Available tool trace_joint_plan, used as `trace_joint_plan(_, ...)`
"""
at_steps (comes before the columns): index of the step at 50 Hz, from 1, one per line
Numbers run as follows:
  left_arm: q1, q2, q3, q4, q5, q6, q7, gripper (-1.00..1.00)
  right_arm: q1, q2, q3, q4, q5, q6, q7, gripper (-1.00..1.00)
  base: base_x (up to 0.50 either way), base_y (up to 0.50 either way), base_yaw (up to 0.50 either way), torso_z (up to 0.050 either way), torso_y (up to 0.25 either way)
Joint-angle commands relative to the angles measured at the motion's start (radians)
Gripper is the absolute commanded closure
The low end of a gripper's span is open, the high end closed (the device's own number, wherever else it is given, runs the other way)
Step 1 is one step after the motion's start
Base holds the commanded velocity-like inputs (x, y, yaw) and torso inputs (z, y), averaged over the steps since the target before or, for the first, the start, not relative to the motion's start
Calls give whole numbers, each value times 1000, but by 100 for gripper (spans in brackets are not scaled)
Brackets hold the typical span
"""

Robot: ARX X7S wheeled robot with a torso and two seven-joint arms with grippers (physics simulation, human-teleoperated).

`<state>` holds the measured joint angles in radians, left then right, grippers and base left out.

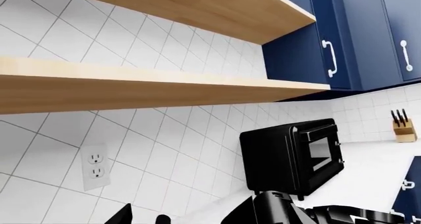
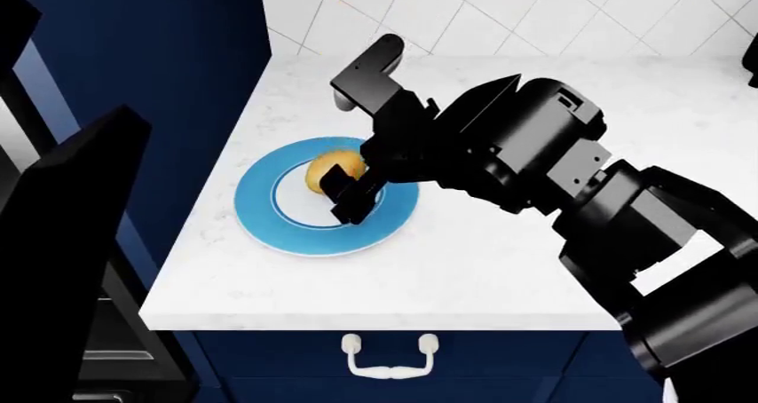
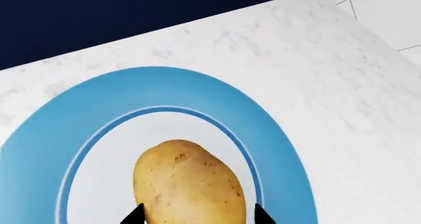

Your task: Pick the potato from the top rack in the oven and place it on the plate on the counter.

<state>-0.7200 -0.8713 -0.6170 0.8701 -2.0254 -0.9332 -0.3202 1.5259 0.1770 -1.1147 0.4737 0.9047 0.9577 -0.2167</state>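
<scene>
Potato [image 3: 189, 184] (claw-flanked [image 3: 197, 215]) on plate [image 3: 289, 155].

White, faintly marbled stone tabletop [image 2: 498, 270] is looking smooth, softly polished. Round plate with light-blue rim and white centre [image 2: 263, 209] is showing a glazed, ceramic-like sheen. Yellow-tan speckled potato [image 3: 189, 184] is reading matt, skin slightly pitted. Black right gripper [image 2: 355, 185] is appearing as matt plastic. Pale wooden shelves [image 1: 131, 83] are showing fine grain. White wall tiles [image 1: 164, 150] are looking glossy.
</scene>
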Motion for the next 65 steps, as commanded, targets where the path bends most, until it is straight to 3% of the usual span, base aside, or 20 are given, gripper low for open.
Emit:
trace_joint_plan(1, 6, 3, -9, -1, 3, -2, 6, -100, 4, -6, -13, 8, -24, -17, -6, -100, 0, 0, 0, 0, 0)
trace_joint_plan(21, 0, 1, 3, 4, 0, 5, -1, -100, 43, 48, 50, -61, 6, -40, 11, -100, 0, 0, 0, 0, 0)
trace_joint_plan(37, -14, 1, 26, 6, 2, 13, -8, -100, -17, 286, 281, -498, 183, -91, 167, -100, 0, 0, 0, 0, 0)
trace_joint_plan(46, -5, 19, 38, 21, 12, 10, -13, -100, -224, 416, 436, -845, 185, -333, 295, -100, 0, 0, 0, 0, 0)
trace_joint_plan(54, -1, 17, 26, 17, 19, 12, -24, -100, -511, 533, 619, -1064, 5, -704, 386, -100, 0, 0, 0, 0, 0)
trace_joint_plan(58, -1, 26, 30, 20, 25, 12, -21, -100, -691, 546, 707, -1152, -145, -918, 427, -100, 0, 0, 0, 0, 0)
trace_joint_plan(65, -9, 23, 31, 22, 24, 17, -23, -100, -886, 536, 773, -1224, -317, -1090, 492, -100, 0, 0, 0, 0, 0)
